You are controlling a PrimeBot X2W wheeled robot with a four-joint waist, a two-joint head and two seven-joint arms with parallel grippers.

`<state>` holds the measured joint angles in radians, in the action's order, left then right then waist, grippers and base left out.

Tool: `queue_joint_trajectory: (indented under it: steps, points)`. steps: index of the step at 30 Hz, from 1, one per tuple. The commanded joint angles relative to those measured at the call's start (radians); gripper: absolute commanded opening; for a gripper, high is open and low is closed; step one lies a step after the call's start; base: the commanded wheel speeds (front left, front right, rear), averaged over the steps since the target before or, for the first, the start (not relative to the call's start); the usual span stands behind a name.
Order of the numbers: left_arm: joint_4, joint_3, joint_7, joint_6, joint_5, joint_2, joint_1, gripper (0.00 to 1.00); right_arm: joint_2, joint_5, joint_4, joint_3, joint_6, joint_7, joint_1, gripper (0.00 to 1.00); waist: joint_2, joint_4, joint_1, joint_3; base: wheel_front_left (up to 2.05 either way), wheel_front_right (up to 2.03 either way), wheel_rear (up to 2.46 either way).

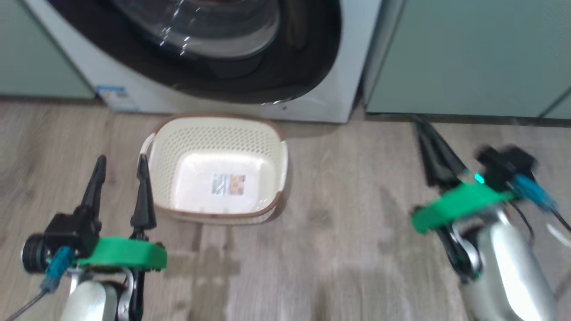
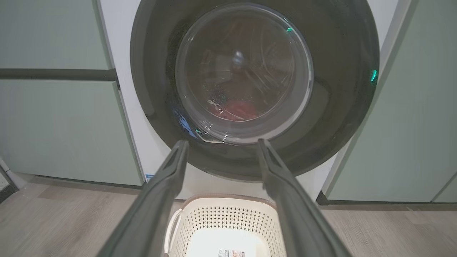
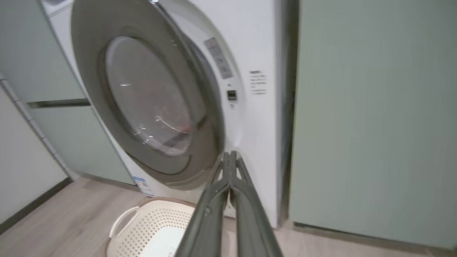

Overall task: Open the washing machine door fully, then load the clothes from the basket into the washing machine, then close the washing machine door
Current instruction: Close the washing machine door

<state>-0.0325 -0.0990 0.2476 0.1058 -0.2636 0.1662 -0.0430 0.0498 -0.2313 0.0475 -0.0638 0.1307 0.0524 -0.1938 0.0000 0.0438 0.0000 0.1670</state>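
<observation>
The washing machine [image 1: 350, 67] stands white at the top of the head view. The washing machine door [image 2: 339, 71], with its glossy black rim and glass bowl, stands ajar, its right edge off the front. Behind the glass the red clothes [image 2: 235, 109] rest low in the drum. On the floor just before the machine sits the basket [image 1: 214, 138], with just its label sticker inside. My left gripper [image 1: 122, 162] is open beside the basket's left handle, and its fingers [image 2: 164, 185] point at the door's lower rim. Off to the right, my right gripper [image 1: 418, 122] is shut on nothing, its tips [image 3: 229, 154] aimed at the machine's lower right front.
Pale green cabinets [image 1: 468, 58] flank the machine on both sides. Wood-look floor [image 1: 348, 232] stretches between my arms and to the right of the basket. A white wall with a dark skirting [image 3: 21, 210] runs along the left in the right wrist view.
</observation>
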Motion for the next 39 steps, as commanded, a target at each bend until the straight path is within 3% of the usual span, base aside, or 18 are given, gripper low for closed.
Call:
queue_joint_trajectory:
  steps: [1,7,16,26,39]
  points:
    - [-0.035,0.027,0.010,-0.003,0.005,0.008,-0.053,1.00,0.009,-0.007,-0.007,-0.055,0.000,-0.008,-0.077,0.00,0.0000,0.058,0.0000,0.047,0.00,0.00,0.00]
    - [-0.030,0.010,0.013,-0.023,0.001,-0.013,-0.105,1.00,0.061,-0.048,0.135,-0.164,0.000,-0.002,-0.283,0.00,0.0000,0.146,0.0000,0.115,0.00,0.00,0.00]
    - [-0.038,0.005,0.014,-0.053,0.007,-0.061,-0.169,1.00,0.113,-0.090,0.370,-0.227,0.000,0.066,-0.560,0.00,0.0000,0.236,0.0000,0.192,0.00,0.00,0.00]
    - [-0.050,0.028,0.014,-0.079,0.019,-0.098,-0.199,1.00,0.126,-0.131,0.564,-0.248,0.000,0.135,-0.758,0.00,0.0000,0.275,0.0000,0.233,0.00,0.00,0.00]
    - [-0.053,0.043,0.014,-0.096,0.023,-0.114,-0.219,1.00,0.147,-0.156,0.710,-0.237,0.000,0.176,-0.898,0.00,0.0000,0.288,0.0000,0.265,0.00,0.00,0.00]
